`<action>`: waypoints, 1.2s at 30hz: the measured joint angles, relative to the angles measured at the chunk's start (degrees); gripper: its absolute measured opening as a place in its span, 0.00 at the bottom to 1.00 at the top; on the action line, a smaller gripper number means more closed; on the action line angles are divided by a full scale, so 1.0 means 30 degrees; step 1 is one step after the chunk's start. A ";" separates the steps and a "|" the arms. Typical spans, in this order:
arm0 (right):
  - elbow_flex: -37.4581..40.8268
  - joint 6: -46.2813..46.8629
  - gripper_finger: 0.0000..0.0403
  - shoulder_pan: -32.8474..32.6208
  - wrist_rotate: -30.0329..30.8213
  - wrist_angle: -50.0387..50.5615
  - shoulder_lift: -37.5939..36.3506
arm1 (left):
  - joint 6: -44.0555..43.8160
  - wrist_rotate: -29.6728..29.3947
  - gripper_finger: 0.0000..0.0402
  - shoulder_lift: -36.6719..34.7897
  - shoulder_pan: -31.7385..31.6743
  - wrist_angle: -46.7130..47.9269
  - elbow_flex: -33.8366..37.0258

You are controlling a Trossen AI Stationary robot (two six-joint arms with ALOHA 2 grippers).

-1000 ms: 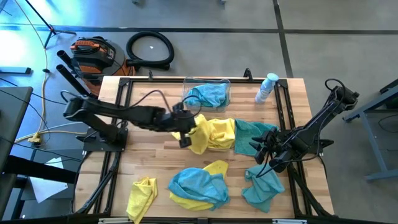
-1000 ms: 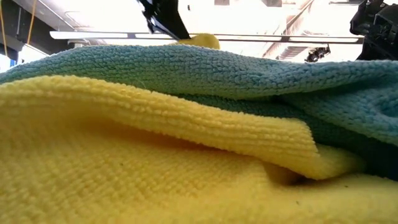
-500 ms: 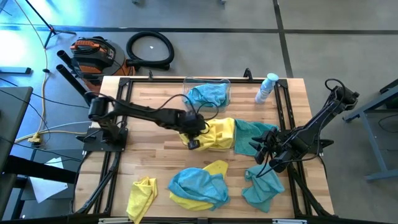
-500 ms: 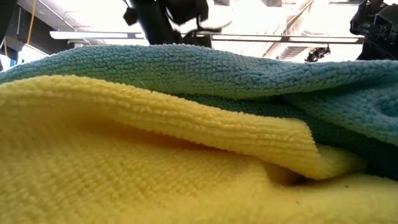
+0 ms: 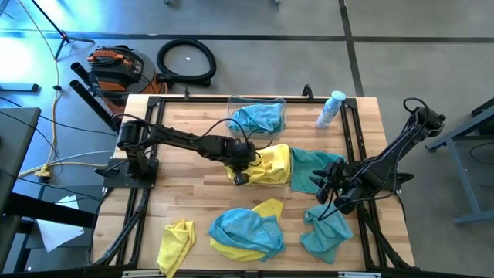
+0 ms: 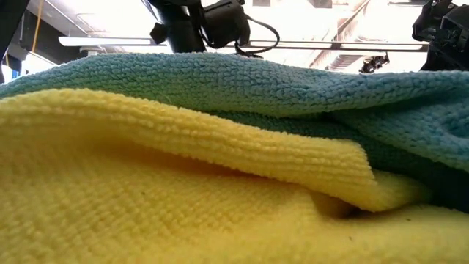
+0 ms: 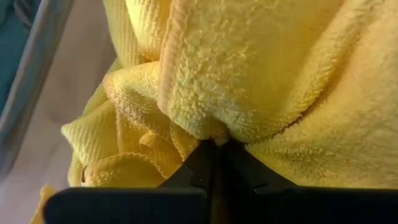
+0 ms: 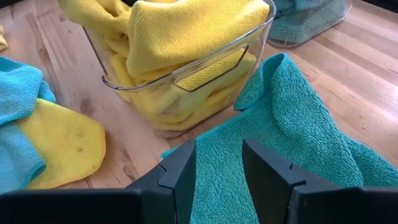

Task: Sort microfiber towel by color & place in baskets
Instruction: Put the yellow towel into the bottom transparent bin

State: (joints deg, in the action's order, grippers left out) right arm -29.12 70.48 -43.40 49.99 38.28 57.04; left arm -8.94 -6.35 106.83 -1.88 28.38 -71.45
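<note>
My left gripper (image 5: 241,171) is shut on a yellow towel (image 5: 266,164) at the left end of the clear basket (image 8: 186,68), which is heaped with yellow towels in the middle of the table. A second clear basket (image 5: 257,116) at the far edge holds teal towels. My right gripper (image 8: 217,171) hovers open, low over a teal towel (image 8: 280,130) that lies flat on the table just right of the yellow basket. Loose towels lie near the table's near edge: a yellow one (image 5: 176,243), a teal and yellow pile (image 5: 247,232) and a teal one (image 5: 324,232). My left gripper pinches a bunched fold of the yellow towel (image 7: 208,127) between its two shut fingers (image 7: 214,163). The towel bulges around the fingertips and rests on the other yellow cloth in the basket.
A clear bottle with a blue cap (image 5: 330,108) stands at the far right of the table. In the low view, a teal towel (image 6: 242,81) and a yellow towel (image 6: 146,191) right in front of the camera block most of the table. Bare wood (image 5: 177,197) lies left of the baskets.
My left gripper has carried the yellow towel almost straight down onto the yellow heap at the basket's left end. The towel, which hung bunched at the gripper, now lies on the heap. The right arm has kept still.
</note>
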 joint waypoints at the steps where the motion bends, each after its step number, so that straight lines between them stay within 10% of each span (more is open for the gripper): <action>1: 0.0000 0.0000 0.31 0.0000 0.0000 0.0000 0.0000 | -0.0009 -0.0004 0.06 -0.0116 -0.0002 -0.0002 0.0010; 22: 0.0000 -0.0007 0.31 0.0000 -0.0004 0.0044 0.0000 | -0.0444 0.0205 0.28 -0.6344 0.0592 0.2121 -0.0012; 36: 0.0000 -0.0005 0.31 0.0006 -0.0004 0.0087 0.0007 | 0.0184 0.0344 0.27 -0.1110 0.1068 0.2297 -0.1494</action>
State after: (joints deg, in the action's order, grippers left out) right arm -29.12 70.46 -43.38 49.98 38.54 57.06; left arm -8.38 -5.32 103.50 1.32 35.27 -75.93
